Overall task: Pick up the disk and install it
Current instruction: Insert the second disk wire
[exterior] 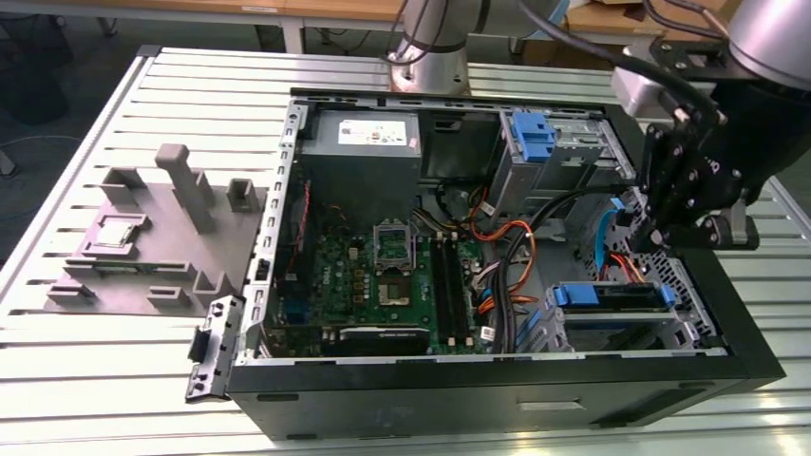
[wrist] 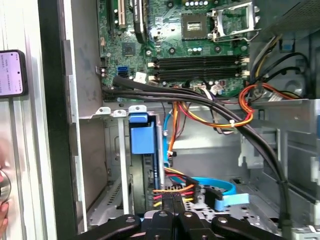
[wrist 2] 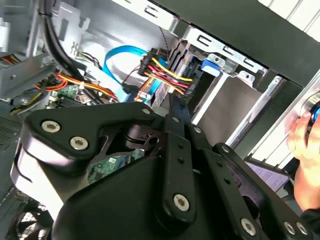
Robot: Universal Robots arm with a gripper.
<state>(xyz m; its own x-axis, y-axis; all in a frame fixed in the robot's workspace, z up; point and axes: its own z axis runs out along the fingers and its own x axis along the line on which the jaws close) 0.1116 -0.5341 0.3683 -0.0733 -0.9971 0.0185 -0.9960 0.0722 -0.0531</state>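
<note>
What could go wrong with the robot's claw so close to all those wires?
1. The gripper sits right by the red, yellow and black wires next to the disk; it might snag them or tug them loose.
2. The blue cable loops close by and could get caught too.
3. A person's hand is beside the case, so the arm might bump it.

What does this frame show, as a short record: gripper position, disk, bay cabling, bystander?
gripper: above the open computer case, at the exterior view's right
disk: standing in the drive bay, blue carrier frame on top
cabling: red, yellow and black power cable at the disk's end
bystander: a hand beside the case
</note>
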